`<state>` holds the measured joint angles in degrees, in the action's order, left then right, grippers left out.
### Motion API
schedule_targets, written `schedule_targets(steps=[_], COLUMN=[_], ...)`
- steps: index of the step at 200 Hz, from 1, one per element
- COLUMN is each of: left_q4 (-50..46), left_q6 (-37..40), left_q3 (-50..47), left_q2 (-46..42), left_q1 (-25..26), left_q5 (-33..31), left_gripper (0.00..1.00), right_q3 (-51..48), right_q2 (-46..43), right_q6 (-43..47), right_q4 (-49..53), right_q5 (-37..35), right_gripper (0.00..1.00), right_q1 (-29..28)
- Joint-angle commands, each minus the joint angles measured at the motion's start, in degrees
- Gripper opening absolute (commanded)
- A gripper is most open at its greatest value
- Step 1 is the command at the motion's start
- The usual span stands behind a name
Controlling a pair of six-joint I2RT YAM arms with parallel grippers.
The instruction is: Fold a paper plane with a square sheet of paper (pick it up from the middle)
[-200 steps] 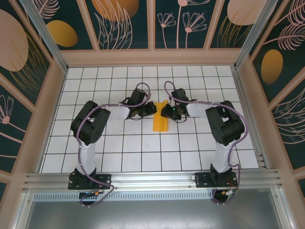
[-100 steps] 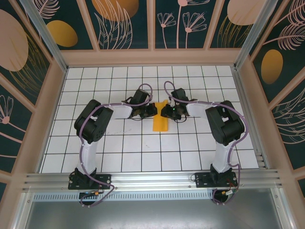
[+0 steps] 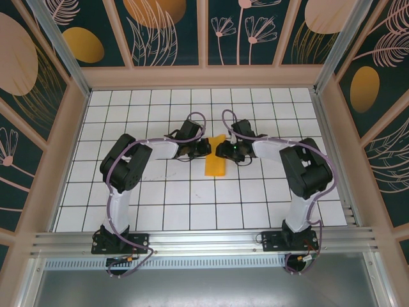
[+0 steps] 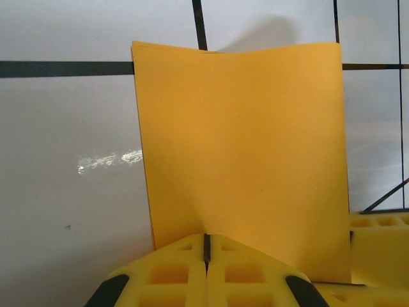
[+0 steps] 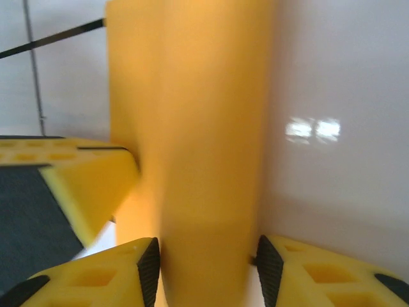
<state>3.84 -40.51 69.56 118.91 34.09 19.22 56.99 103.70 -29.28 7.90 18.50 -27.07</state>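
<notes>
R arm shifts outward. Left gripper (image 4: 206, 246) clenched on folded sheet (image 4: 243, 147) edge; right gripper (image 5: 208, 268) straddles it, grip unclear. Keep L pinch firm, crease flat on counter (image 4: 70, 211).

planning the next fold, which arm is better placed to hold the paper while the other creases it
Left, probably. The left gripper is shut, pinching the paper at its edge. The right gripper has its jaws apart astride the paper, so it looks freer to crease.

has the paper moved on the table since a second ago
no, the paper still ends just short of the same grid line
</notes>
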Motion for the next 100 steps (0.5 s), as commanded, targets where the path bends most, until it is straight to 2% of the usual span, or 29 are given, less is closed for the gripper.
schedule_targets(steps=[1, 13, 36, 62, 100], left_q4=[-4.48, -4.19, -3.84, -3.84, -4.15], left_q6=[1.25, 1.15, 1.04, 1.03, 0.94], left_q3=[-1.17, -1.44, -1.91, -1.97, -1.87], left_q2=[2.8, 2.88, 3.08, 3.55, 4.22], left_q1=[-0.08, -0.01, -0.05, -0.05, -0.05], left_q5=[-3.92, -3.93, -4.1, -4.53, -4.73], left_gripper=[0.0, 0.0, 0.0, 0.0, 0.0], right_q3=[-2.38, -2.22, -1.15, 1.82, 4.64], right_q2=[-5.51, -6.27, -4.75, -1.78, -0.4], right_q6=[-1.0, -1.21, -1.62, -1.31, -1.74], right_q4=[4.53, 3.94, 1.21, 0.95, 2.31], right_q5=[-3.47, -2.31, 1.98, 3.1, -0.48], right_gripper=[0.48, 0.47, 0.33, 0.21, 0.19], right_q1=[1.23, 1.23, 0.35, -1.3, -1.67])
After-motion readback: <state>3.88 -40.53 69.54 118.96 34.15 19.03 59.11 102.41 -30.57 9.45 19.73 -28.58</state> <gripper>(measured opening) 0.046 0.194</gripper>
